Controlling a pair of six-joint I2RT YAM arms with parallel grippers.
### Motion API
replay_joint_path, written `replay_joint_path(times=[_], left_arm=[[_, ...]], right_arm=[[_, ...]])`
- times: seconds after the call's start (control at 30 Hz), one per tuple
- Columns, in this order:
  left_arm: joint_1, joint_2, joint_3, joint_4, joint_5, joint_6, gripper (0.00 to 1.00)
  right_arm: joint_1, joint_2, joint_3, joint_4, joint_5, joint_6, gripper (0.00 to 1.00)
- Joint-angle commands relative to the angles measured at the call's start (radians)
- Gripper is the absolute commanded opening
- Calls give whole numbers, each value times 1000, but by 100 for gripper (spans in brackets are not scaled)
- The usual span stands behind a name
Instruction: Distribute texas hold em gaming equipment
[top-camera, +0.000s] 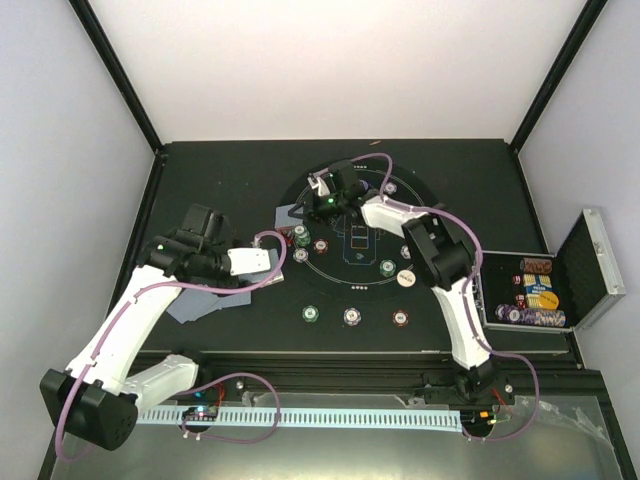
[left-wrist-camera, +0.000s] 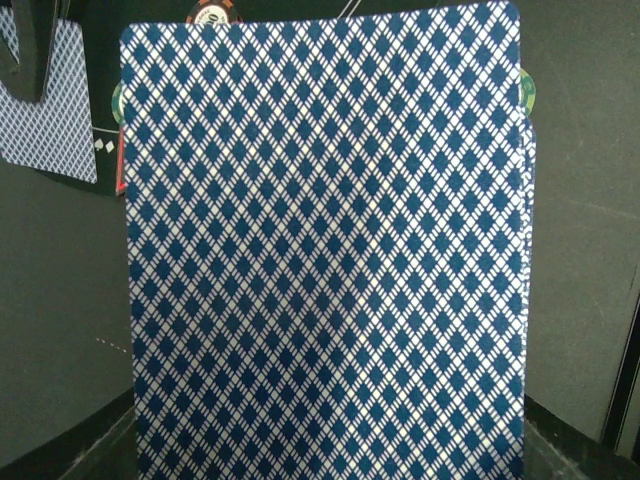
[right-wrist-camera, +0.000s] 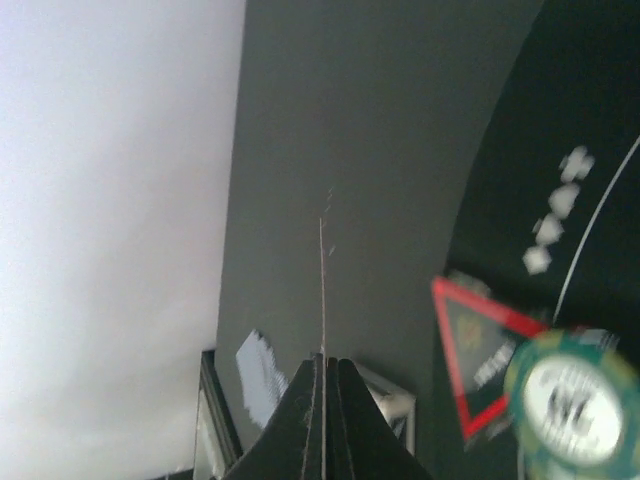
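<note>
Black table (top-camera: 230, 170), walled in white (top-camera: 340, 60), with black frame posts (top-camera: 115, 70) at the back corners. Round dark mat (top-camera: 350, 295) with white markings lies mid-table. Silver case (top-camera: 600, 265) sits open at the right edge, lid raised. White slotted strip (top-camera: 340, 415) runs along the near edge.

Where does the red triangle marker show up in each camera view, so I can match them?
Top view: the red triangle marker lies near the circle's left edge, beside a green chip.
Left wrist: a red sliver at the held card's left edge.
Right wrist: lower right.
Shared landmark: the green chip beside it in all three.
</note>
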Motion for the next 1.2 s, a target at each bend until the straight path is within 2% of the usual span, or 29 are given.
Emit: replay_joint_path(times=[0.0, 0.17, 0.23, 0.3, 0.4, 0.63, 0.77, 0.87, 0.93, 1.17], left_arm=[[15, -18, -4, -21, 15, 10, 2], [28, -16, -1, -26, 13, 12, 2], [34, -15, 0, -25, 15, 15, 2], [43, -14, 1, -24, 16, 18, 2], [56, -9, 5, -24, 23, 22, 2], [70, -8, 19, -28, 31, 25, 2], [75, -5, 28, -33, 33, 27, 2], [75, -2, 32, -27, 36, 26, 2], [75, 3, 37, -27, 47, 22, 2], [75, 22, 51, -27, 80, 23, 2]], right_arm=[[-12, 141, 230, -91, -23, -4, 1], [-13, 279, 435, -216, -1, -17, 2], [-15, 297, 474, -268, 16, -42, 7], [-21, 291, 474, -300, 36, -64, 11], [-35, 262, 440, -339, 70, -101, 23], [-69, 181, 373, -444, 154, -194, 26], [-75, 122, 365, -516, 208, -248, 33], [-74, 32, 278, -476, 202, -247, 38], [-72, -50, 154, -411, 178, -227, 43], [12, -405, -301, -15, 25, -49, 66]])
